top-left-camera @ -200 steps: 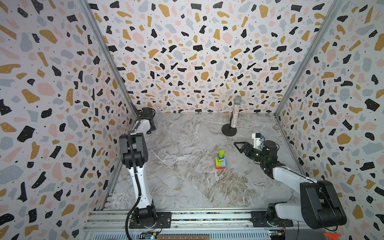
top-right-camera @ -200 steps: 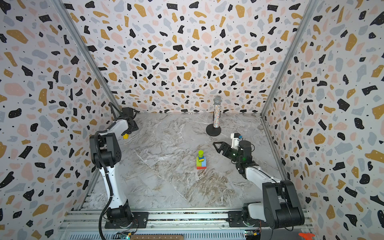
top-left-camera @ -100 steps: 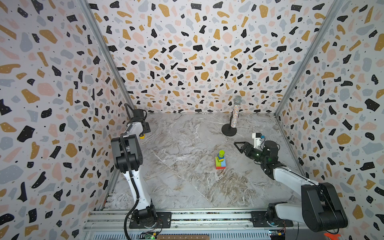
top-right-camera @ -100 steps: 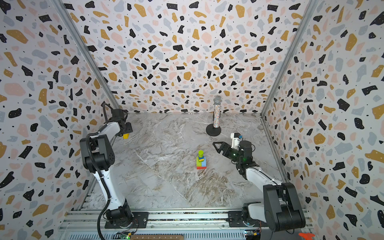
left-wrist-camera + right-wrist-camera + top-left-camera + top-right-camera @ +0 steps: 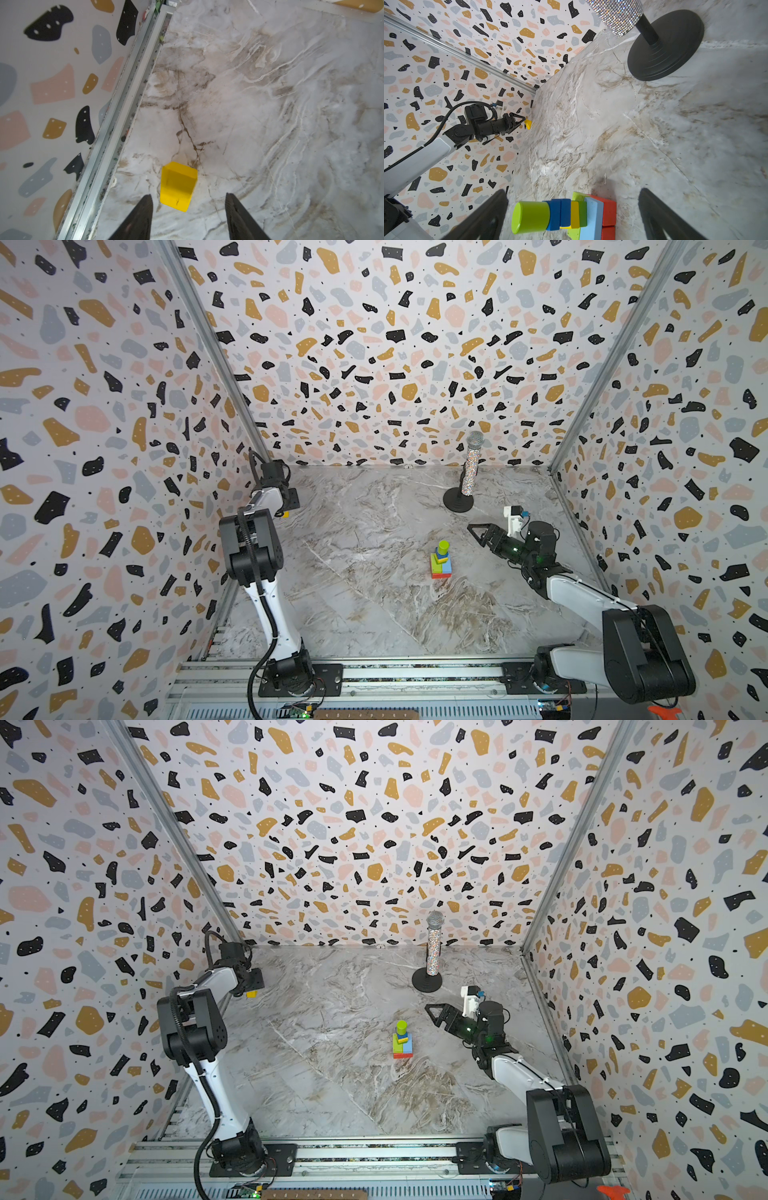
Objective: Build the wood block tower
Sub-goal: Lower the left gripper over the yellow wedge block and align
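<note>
The yellow wood block [image 5: 178,186] lies at the marble tabletop's [image 5: 270,124] left edge, well apart from the tower [image 5: 441,560], its near end between the parted, untouching jaws of the left gripper [image 5: 188,195], while the right gripper [image 5: 573,192], spread wide and empty, faces the tower.

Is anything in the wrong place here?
Yes. One yellow block sits alone by the left wall, far from the tower. The left gripper is open right at it. A glittery microphone stands at the back too.
</note>
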`<move>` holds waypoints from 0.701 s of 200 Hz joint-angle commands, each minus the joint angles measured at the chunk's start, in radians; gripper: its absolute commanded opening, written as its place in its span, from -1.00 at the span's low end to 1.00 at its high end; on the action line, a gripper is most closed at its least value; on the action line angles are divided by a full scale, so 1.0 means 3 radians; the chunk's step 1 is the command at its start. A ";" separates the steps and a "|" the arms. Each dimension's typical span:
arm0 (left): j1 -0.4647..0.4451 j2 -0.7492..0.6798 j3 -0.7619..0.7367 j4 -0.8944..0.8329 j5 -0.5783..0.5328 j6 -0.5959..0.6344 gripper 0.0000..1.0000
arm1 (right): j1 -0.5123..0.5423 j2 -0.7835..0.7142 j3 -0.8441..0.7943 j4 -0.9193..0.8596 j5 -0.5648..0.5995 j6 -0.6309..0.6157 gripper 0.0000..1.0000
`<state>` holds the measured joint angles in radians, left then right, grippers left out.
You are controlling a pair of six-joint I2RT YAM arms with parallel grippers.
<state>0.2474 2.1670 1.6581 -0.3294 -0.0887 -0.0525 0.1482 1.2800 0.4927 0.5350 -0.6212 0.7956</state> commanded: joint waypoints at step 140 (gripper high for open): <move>0.0075 0.0290 0.0213 0.0096 0.0127 0.0016 -0.05 | 0.0022 0.0018 0.0051 -0.0003 -0.0046 -0.0079 0.98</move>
<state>0.2649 2.2318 1.6863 -0.3141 -0.0715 -0.0448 0.1501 1.2842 0.4927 0.5339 -0.6250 0.7948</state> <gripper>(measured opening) 0.495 0.991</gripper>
